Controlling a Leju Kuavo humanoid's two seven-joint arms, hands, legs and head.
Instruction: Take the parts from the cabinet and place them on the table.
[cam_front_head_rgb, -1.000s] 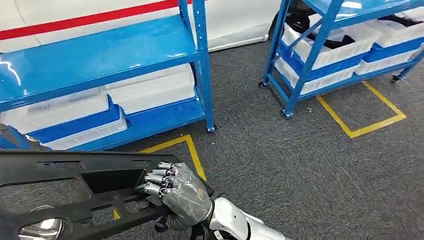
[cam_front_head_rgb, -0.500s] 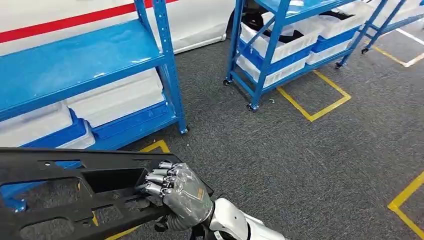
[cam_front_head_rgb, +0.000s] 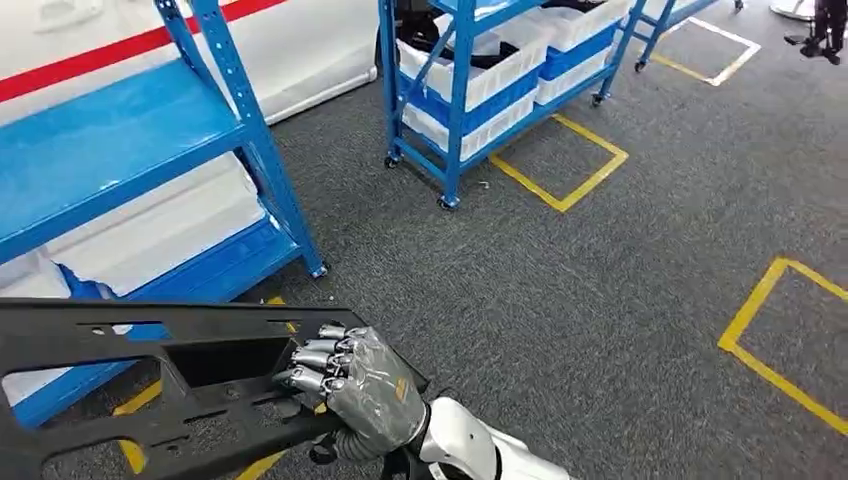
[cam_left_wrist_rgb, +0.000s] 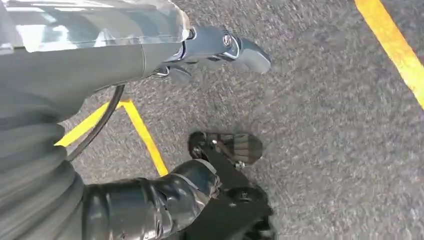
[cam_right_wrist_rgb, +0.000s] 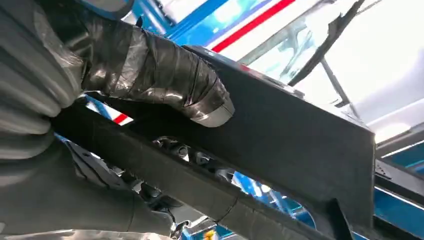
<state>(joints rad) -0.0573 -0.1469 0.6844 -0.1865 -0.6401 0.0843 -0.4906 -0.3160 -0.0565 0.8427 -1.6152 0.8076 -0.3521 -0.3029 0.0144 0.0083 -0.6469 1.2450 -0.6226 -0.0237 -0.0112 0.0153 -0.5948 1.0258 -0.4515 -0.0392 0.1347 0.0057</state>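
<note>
Black plastic fills the lower left of the head view: the part (cam_front_head_rgb: 150, 385), a long flat panel with cut-outs, is carried out in front of the robot, off the rack and above the floor. The right hand (cam_front_head_rgb: 355, 385) grips its near end, fingers (cam_front_head_rgb: 310, 365) curled into a cut-out; in the right wrist view the thumb (cam_right_wrist_rgb: 165, 75) is pressed along the panel's face. The left hand (cam_left_wrist_rgb: 220, 47) hangs over the carpet (cam_left_wrist_rgb: 320, 150), its fingers seemingly apart and nothing in them that I can make out.

Compared with the earlier pictures, the whole scene has slid left while hand and part sit at the same spot in frame. I read that as the robot turning right, away from the rack (cam_front_head_rgb: 120, 160), with the grip unchanged. So the pick looks done and the carry is under way; no table can be seen yet.

The rack's corner post (cam_front_head_rgb: 270, 180) stands just beyond the part's far edge, so the panel's left end is what could catch there. A second rack (cam_front_head_rgb: 480, 70) stands well apart, ahead. To the right lies open carpet with yellow floor lines (cam_front_head_rgb: 770, 330), which is the freer side to swing toward.
</note>
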